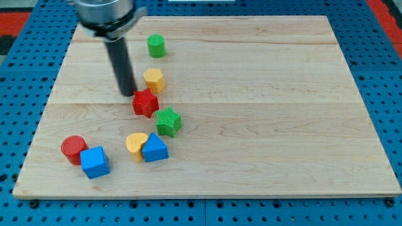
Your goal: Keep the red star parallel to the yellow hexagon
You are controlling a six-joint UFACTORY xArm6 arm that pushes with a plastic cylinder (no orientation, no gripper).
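On the wooden board [251, 94] my tip [128, 94], a bare rod with nothing to pinch, sits just left of the red star [145, 103]; the yellow hexagon [154, 80] lies just beyond the star, to its right; the green star [168, 122] sits nearer, right.

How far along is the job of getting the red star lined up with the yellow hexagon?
Looks done: the red star sits right below the yellow hexagon, nearly touching. In hand: my tip rests at the star's upper left edge. Left: probably only small nudges, if any; exact alignment is hard to judge.
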